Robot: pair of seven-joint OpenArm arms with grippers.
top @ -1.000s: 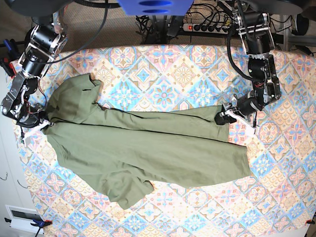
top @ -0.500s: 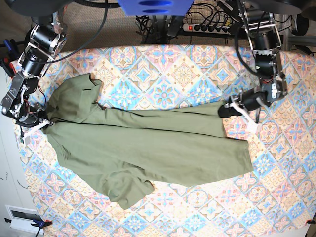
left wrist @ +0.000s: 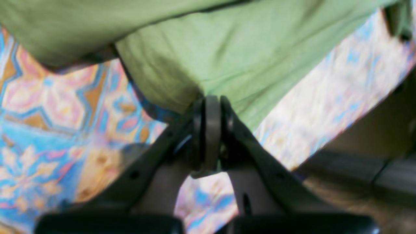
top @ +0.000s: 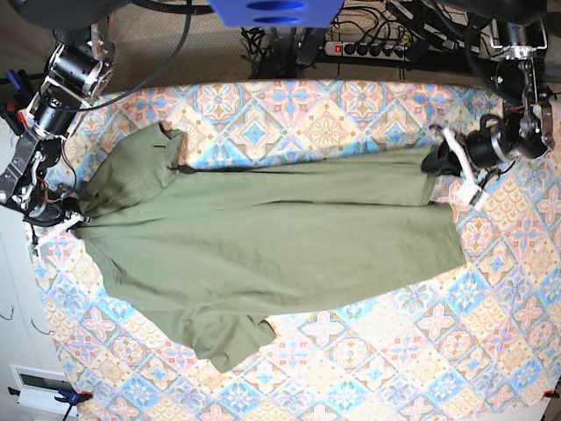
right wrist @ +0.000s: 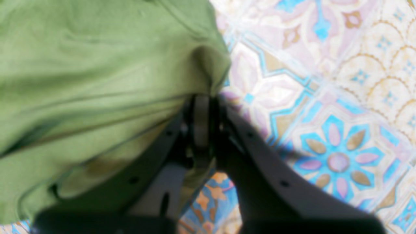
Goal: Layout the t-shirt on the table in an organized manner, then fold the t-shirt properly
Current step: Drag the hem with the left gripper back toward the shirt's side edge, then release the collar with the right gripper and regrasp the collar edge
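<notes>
The olive-green t-shirt (top: 263, 237) lies stretched sideways across the patterned table (top: 351, 114). My left gripper (top: 436, 160) is at the shirt's far right corner and is shut on that edge. In the left wrist view, the left gripper (left wrist: 211, 101) pinches the t-shirt (left wrist: 227, 48) above the table (left wrist: 48, 130). My right gripper (top: 74, 224) is at the shirt's left end, shut on the cloth. The right wrist view shows the right gripper (right wrist: 203, 100) clamping a fold of the t-shirt (right wrist: 97, 65) over the table (right wrist: 325, 97). One sleeve (top: 232, 338) points toward the front.
A power strip (top: 368, 48) with cables lies behind the table's far edge. The table's right edge (top: 548, 289) runs close to my left arm. A small clamp (top: 70, 396) sits at the front left corner, beside white furniture.
My left gripper has shut on the shirt's right edge and pulled it right and toward the back, stretching the shirt wider and flatter. The right gripper has kept its hold, barely moving.
</notes>
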